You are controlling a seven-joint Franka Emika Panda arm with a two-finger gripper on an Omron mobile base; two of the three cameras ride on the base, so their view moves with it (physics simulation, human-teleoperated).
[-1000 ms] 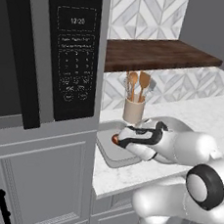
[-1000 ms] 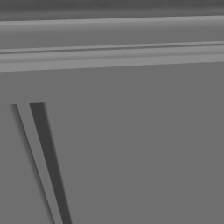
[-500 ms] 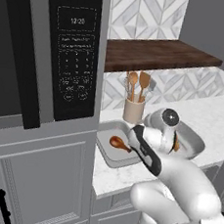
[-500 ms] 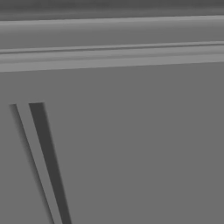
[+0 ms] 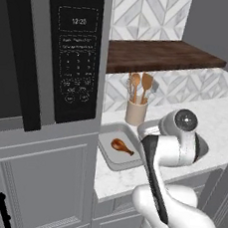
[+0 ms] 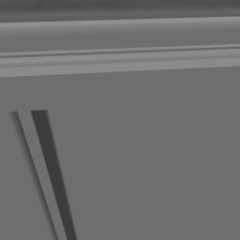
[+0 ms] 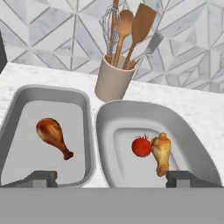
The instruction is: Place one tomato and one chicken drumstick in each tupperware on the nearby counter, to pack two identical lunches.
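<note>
I am looking across the white marble counter [image 7: 192,109], which is running off both sides of the hand view, and in the left base view [image 5: 221,115] my own arm is covering much of it. The narrower tupperware [image 7: 83,131] is sitting on the left of the hand view with its left edge cut off, and in the left base view [image 5: 107,155] nearly all of it is showing past the arm. The wider tupperware [image 7: 131,113] is lying just beside it, rims nearly touching. Behind the two trays the beige utensil crock [image 7: 113,78] is standing upright, its wooden spoons [image 7: 124,26] running out of the top of the hand view. The dark drumstick [image 7: 52,135] is lying alone in the narrower tray, bone end pointing toward me. In the wider tray the pale drumstick [image 7: 161,151] is resting against the tomato [image 7: 141,147], the two touching. My gripper [image 7: 111,178] is hanging above the near rims of both trays with its jaws spread wide and nothing between them; just the finger tips [image 7: 41,178] are showing. The right base view is giving me flat grey panelling that I cannot make out further.
</note>
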